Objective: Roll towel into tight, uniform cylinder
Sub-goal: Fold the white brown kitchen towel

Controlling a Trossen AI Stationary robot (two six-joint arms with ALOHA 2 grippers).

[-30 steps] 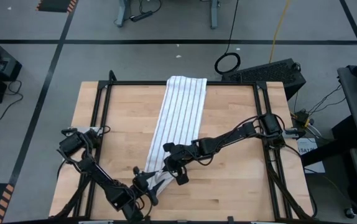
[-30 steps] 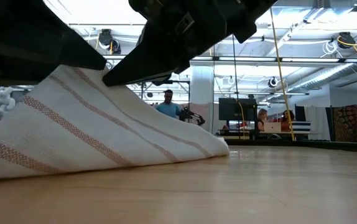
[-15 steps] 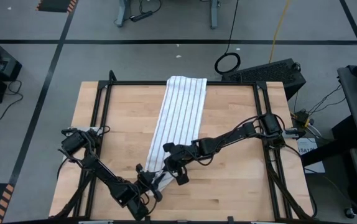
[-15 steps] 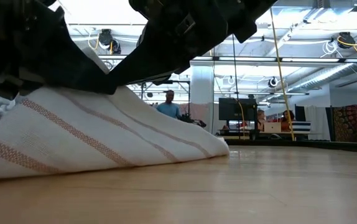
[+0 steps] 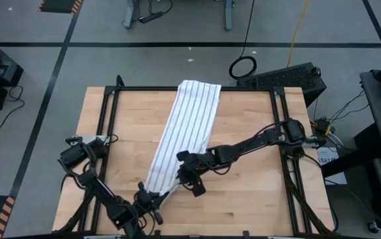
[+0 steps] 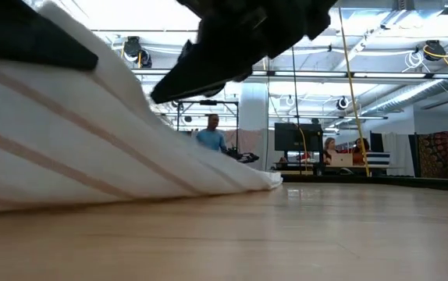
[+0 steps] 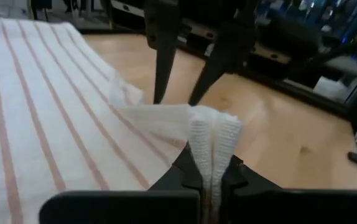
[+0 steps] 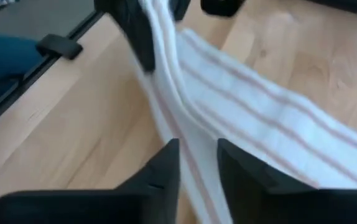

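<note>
Table: light wooden top with a black frame around it, seen from above; gray floor with dark tape lines surrounds it.

Towel: white cloth with thin dark stripes, lying as one long narrow strip on the table. It runs from the middle of the far edge diagonally toward the near edge, ending left of center. The far end lies flat. The near end is lifted off the wood and bunched; in the low view it rises as a sloped sheet toward the arms.

Left gripper: low over the table near the front edge, at the towel's near corner. In the left wrist view the two fingers are pressed together with a thick fold of towel pinched upright between them.

Right gripper: reaching in from the right side of the table, just beside the towel's near end and close to the left gripper. In the right wrist view the fingers stand slightly apart, with a bunched edge of towel running through the gap. Whether the fingers press the cloth cannot be told.

Arms: both dark and jointed; the left comes from the near left corner, the right from the right rail.

Room: the low view shows a bright workshop with monitors and three people far behind the table.
</note>
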